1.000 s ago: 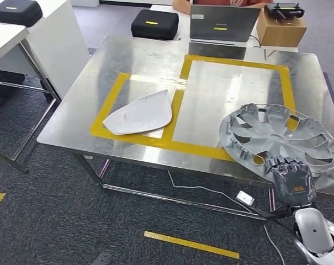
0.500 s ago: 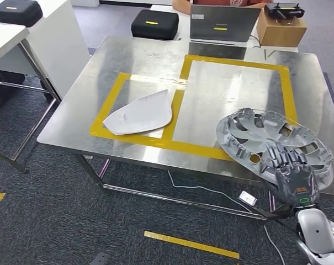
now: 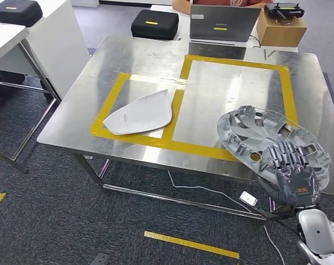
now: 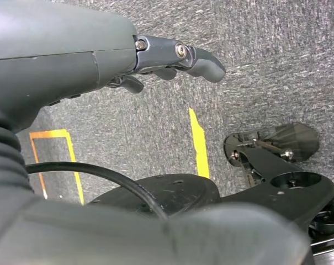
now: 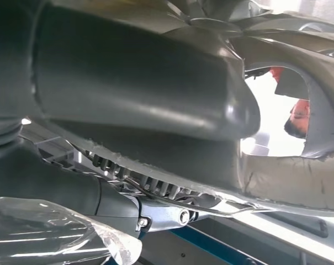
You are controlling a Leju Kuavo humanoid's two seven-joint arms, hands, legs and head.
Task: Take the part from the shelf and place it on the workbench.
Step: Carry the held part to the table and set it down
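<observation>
Hubcap point(image 3: 256, 135) lower now, in R robot hand point(image 3: 296, 176).

The silver hubcap point(image 3: 273, 144) has tilted lower toward the table point(image 3: 115, 61) over the past second, shifting slightly left at the near right corner, and the right robot hand point(image 3: 296, 175) now has its fingers point(image 3: 288, 154) laid over its near rim.

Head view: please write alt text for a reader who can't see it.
The robot's right hand grips the near rim of a grey hubcap over the steel workbench's front right corner. A white panel lies inside a yellow-taped rectangle; a laptop stands behind.
</observation>
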